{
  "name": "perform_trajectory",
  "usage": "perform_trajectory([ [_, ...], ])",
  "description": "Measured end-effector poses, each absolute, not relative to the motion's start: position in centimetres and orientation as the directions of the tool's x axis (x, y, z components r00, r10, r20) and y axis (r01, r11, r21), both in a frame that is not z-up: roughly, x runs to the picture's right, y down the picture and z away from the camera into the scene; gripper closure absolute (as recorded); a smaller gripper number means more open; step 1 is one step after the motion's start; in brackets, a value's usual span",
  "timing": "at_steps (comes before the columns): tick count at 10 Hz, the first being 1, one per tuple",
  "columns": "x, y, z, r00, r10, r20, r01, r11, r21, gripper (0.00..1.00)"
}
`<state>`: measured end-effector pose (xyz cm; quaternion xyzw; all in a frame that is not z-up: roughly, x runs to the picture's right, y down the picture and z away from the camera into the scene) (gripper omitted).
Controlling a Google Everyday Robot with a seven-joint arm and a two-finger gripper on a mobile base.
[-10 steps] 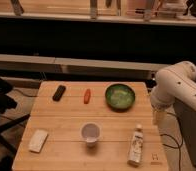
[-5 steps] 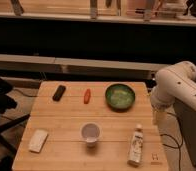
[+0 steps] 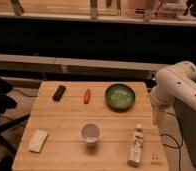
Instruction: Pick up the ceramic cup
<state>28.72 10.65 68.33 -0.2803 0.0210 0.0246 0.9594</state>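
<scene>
Hanging by the surface (image 3: 61,117) right edge, tool (image 3: 158,116) open/closed: can't tell tbh. Ceramic cup (image 3: 90,133) upright mid-surface, untouched.

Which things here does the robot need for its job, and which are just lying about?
For the job: small white ceramic cup, front middle of the table; the robot's tool, hanging by the right edge.
Just lying about: wide green bowl; white labelled bottle; orange-red stick; black oblong bar; pale flat block.

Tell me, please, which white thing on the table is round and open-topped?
The ceramic cup, front middle. The bottle is long and narrow; the white block is flat and rectangular. The gripper hangs right of the table.
</scene>
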Motion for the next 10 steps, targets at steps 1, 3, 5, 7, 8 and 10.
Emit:
perform_trajectory([
  [1,28.7,10.7,68.3,0.998,0.035,-0.054,-0.059,0.842,-0.537,0.2],
  [3,28.7,10.7,68.2,0.998,0.03,-0.055,-0.055,0.842,-0.537,0.2],
  [5,27.0,10.9,68.0,0.999,-0.025,-0.041,-0.001,0.849,-0.529,0.2],
  [7,24.3,10.8,68.0,0.996,-0.082,-0.026,0.057,0.854,-0.518,0.2],
  [8,23.6,10.9,67.9,0.994,-0.11,-0.02,0.084,0.854,-0.513,0.2],
  [10,23.4,10.9,67.8,0.99,-0.143,-0.019,0.113,0.855,-0.507,0.2],
])
